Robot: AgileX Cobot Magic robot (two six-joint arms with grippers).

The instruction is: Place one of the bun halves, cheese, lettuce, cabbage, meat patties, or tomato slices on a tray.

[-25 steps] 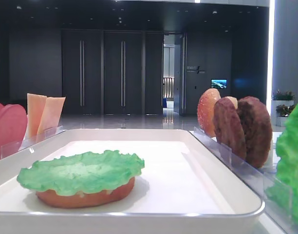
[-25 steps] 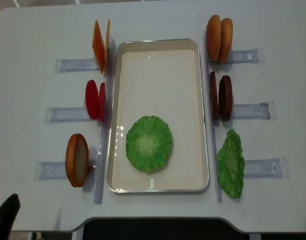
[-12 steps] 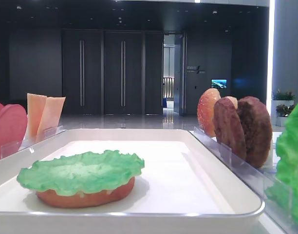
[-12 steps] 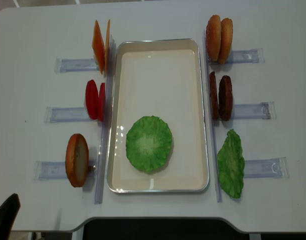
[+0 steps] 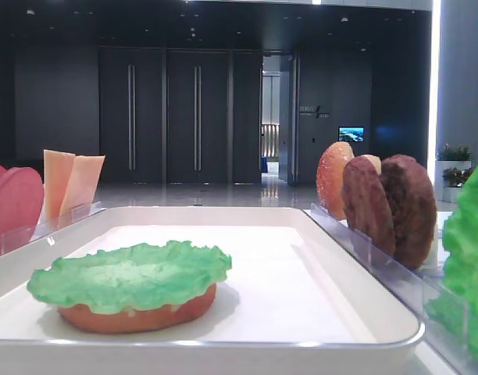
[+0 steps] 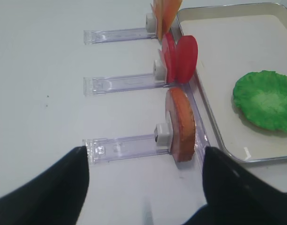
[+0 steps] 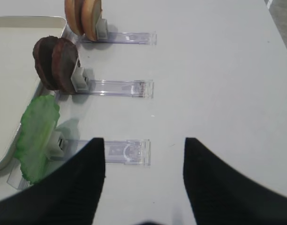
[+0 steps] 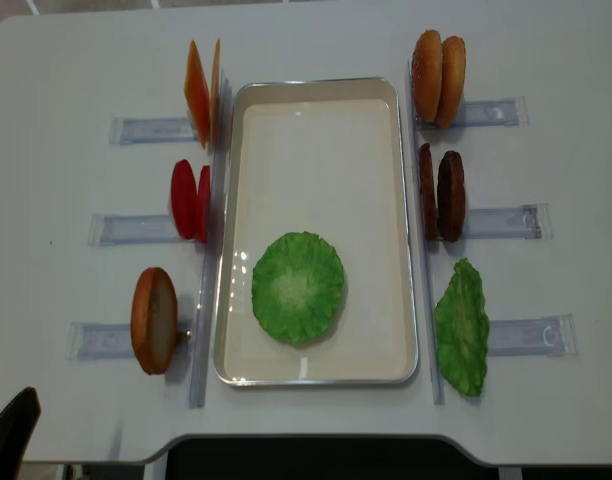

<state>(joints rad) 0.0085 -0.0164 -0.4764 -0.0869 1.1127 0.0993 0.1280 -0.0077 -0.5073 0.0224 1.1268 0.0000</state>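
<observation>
Right claw point(image 7: 143, 187) hangs spread over bare table point(image 7: 218, 70), holding nothing.

a white surface point(image 8: 316, 420) carries six clear plastic holders: three in a row ahead of the right gripper, the nearest holder point(image 7: 127, 152) just beyond its tips, and three ahead of the left gripper. dark double doors point(image 5: 165, 117) stand far behind.

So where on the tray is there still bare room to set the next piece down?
The far half of the large white rectangular tray is bare, beyond the ruffled green lettuce leaf lying on a bun half. The near end is partly taken, leaving a fairly wide bare strip to the right of the lettuce.
</observation>
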